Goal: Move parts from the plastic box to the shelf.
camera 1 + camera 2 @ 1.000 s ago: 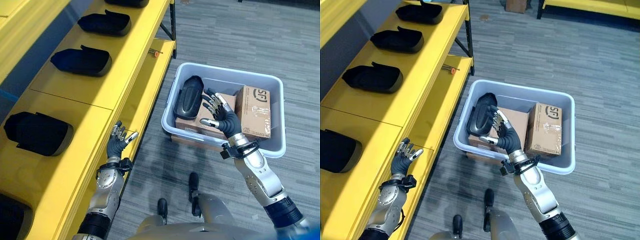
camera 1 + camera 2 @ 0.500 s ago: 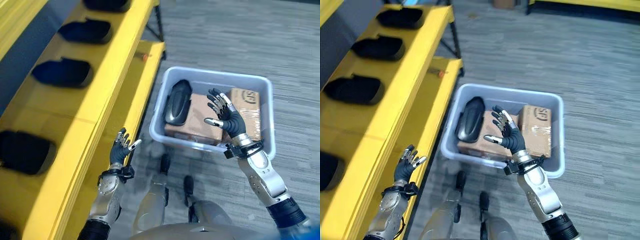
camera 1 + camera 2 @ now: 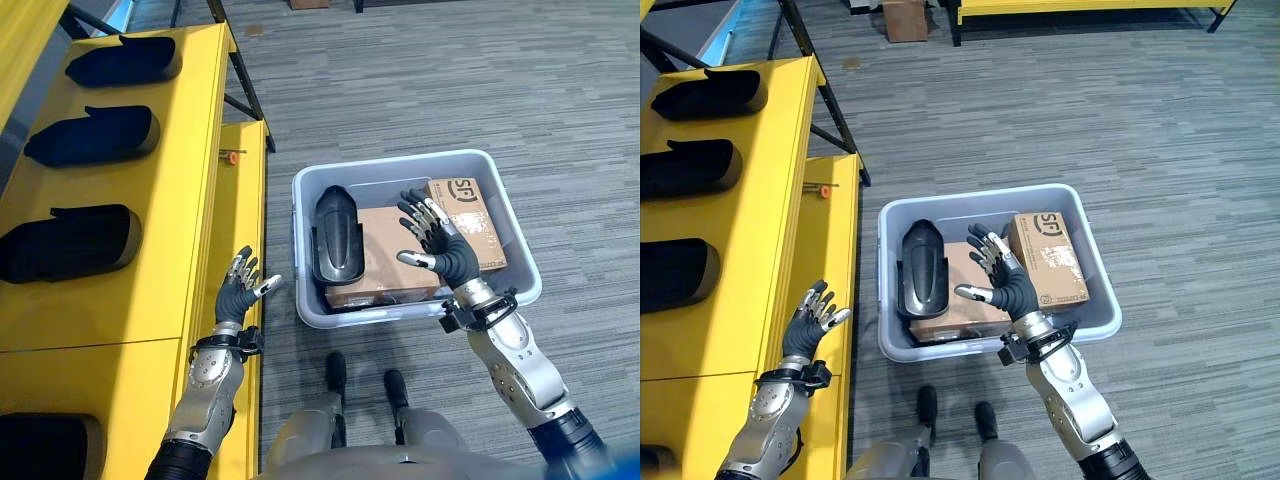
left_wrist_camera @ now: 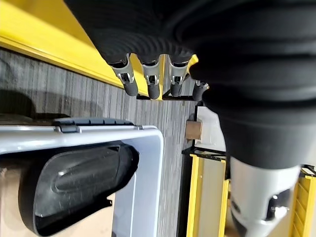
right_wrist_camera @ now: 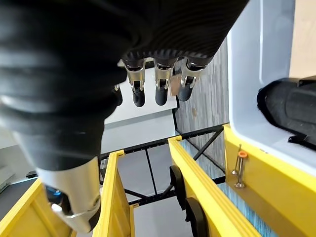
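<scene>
Your right hand (image 3: 440,252) hovers spread and empty over the plastic box (image 3: 520,255), to the right of the black part (image 3: 336,237) propped on the cardboard boxes (image 3: 395,265), while your left hand (image 3: 238,292) waits open, holding nothing, beside the yellow shelf (image 3: 180,210).

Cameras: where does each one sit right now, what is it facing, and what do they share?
Left eye view: head, looking down at the plastic box and yellow shelf; both arms show.
Right eye view: beside it, same scene; left robot hand, right robot hand.
Left wrist view: along its fingers toward the box.
Right wrist view: along its fingers past the box to shelving.
Shared: the black part in the box.
</scene>
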